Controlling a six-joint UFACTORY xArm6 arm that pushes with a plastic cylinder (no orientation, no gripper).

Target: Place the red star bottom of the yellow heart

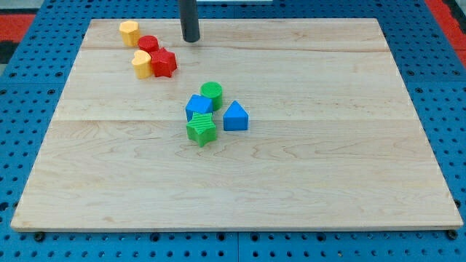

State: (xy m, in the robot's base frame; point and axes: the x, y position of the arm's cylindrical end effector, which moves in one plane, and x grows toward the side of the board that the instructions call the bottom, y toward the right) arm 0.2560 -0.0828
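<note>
Near the view's top left of the wooden surface [306, 182]: the red star [164, 63], touching the right side of the yellow heart [142, 64]. So beside the heart, not below it. Just above those two, a round red block [148, 44], close to the star and heart. Further up and left, a yellow block [129, 33], six-sided by the look of it, a little apart from the red round one.

At the view's top, right of the red round block: my tip [191, 40], the end of a dark rod, down at the surface. No tool with parts to spread or press together, just the plain rod, touching no block. Near the star, up and to its right.

In the middle of the surface, a tight bunch of four: green round block [212, 93] at the top, blue block [198, 107] under it, green star [202, 129] at the bottom, blue triangle [235, 116] on the right. Well apart from the star and heart.
</note>
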